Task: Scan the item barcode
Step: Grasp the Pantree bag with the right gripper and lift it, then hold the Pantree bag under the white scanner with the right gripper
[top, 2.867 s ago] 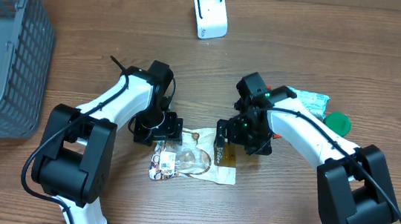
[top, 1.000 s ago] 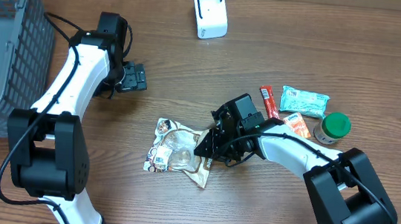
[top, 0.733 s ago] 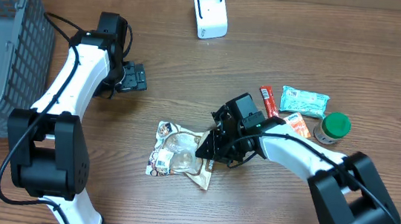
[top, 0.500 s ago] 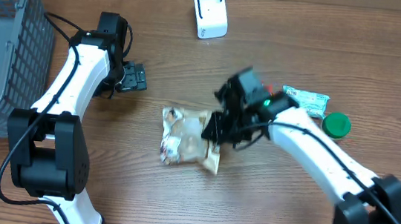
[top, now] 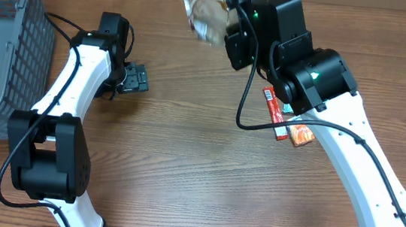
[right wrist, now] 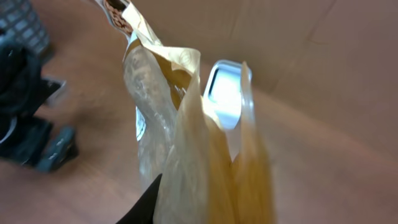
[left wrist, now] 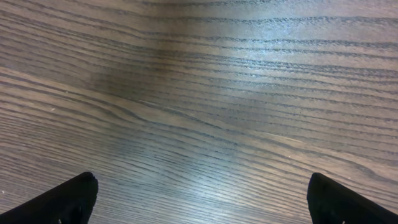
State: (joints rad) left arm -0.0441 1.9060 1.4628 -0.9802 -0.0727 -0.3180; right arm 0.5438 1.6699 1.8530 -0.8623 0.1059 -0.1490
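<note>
Right tool [top: 226, 25] grips snack bag [top: 204, 14] over scanner [right wrist: 224, 93]

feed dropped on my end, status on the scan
Left gripper open, empty. Right gripper shut on snack bag, held up by white scanner. Nothing between them.

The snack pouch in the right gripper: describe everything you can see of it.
The snack pouch is a crinkled plastic bag, part clear, part tan, with dark print near one end. The right gripper holds it by one edge, off the table, in front of the white scanner. No barcode is legible.
</note>
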